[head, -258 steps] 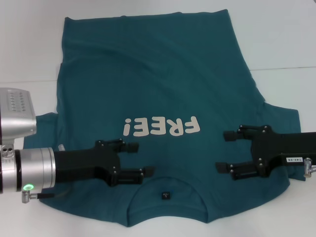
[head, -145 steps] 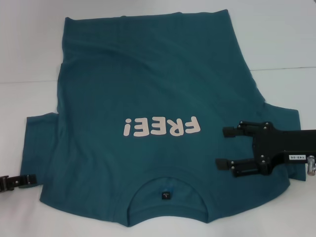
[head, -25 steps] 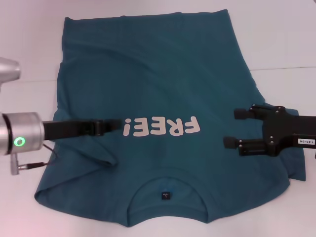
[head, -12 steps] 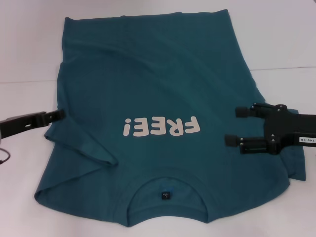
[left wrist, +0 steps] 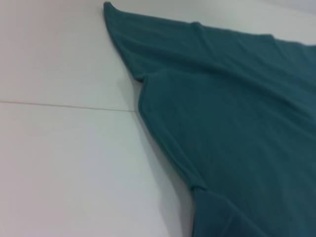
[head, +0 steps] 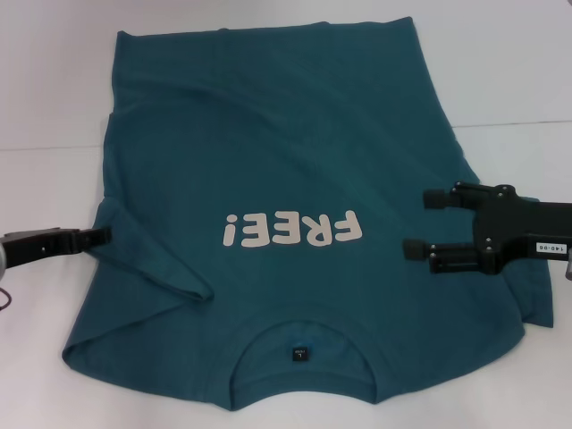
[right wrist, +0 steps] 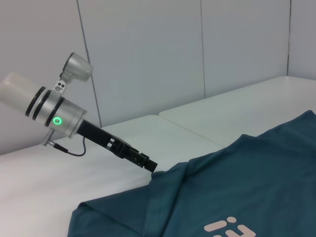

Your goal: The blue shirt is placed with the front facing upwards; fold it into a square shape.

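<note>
The blue shirt [head: 286, 134] lies flat on the white table [head: 509, 63], front up, with the off-white "FREE!" lettering [head: 293, 230] and the neck label [head: 300, 355] near me. Its left sleeve [head: 152, 268] is folded inward over the body. My left gripper [head: 100, 236] shows as one thin bar, its tip at the shirt's left edge; whether it pinches cloth is unclear. The right wrist view shows that gripper [right wrist: 150, 165] touching the shirt [right wrist: 237, 197]. My right gripper [head: 418, 224] is open over the right shoulder, its fingers empty. The left wrist view shows only the shirt's [left wrist: 237, 108] edge.
Bare white table surrounds the shirt on the left [head: 45, 357] and far right [head: 518, 89]. A seam [head: 45, 147] crosses the tabletop. The right sleeve [head: 536, 304] still lies spread out under my right arm. Grey wall panels [right wrist: 148, 49] stand behind the table.
My left gripper drew back from the chest lettering to the shirt's left edge, leaving the left sleeve folded inward, then shifted a little nearer to me. The right gripper barely moved.
</note>
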Available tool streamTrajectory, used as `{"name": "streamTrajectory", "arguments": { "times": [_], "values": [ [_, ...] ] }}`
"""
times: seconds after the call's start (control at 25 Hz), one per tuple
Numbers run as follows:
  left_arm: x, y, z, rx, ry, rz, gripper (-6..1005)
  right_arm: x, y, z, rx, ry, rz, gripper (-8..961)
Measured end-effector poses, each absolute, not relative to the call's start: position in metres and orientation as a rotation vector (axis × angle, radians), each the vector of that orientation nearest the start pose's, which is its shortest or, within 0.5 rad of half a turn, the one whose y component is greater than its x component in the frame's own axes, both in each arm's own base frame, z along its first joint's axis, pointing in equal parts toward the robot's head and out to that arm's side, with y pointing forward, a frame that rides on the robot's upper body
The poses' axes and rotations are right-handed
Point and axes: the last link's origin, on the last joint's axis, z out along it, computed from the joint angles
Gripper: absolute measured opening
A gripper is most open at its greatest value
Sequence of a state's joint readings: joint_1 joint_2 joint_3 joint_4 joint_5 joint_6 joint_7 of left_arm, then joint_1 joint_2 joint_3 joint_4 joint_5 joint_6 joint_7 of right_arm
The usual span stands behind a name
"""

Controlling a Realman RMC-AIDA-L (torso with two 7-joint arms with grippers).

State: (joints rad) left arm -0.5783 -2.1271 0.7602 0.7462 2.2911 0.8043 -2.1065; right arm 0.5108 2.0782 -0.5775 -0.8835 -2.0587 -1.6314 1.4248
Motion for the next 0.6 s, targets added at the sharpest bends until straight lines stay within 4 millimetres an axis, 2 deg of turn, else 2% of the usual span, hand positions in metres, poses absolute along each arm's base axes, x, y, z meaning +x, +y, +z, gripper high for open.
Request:
{"name": "streamTrajectory", "arguments": {
  "times": [0.08,0.6],
  "values": [
    [-0.312,0.405,0.01,-1.978,-1.245,-0.272,891,0.261,0.339,0.051,-2.641,0.493,0.622,944],
    [-0.311,0.415,-0.001,-1.966,-1.212,-0.232,853,0.261,0.339,0.05,-2.642,0.514,0.624,945]
  ]
}}
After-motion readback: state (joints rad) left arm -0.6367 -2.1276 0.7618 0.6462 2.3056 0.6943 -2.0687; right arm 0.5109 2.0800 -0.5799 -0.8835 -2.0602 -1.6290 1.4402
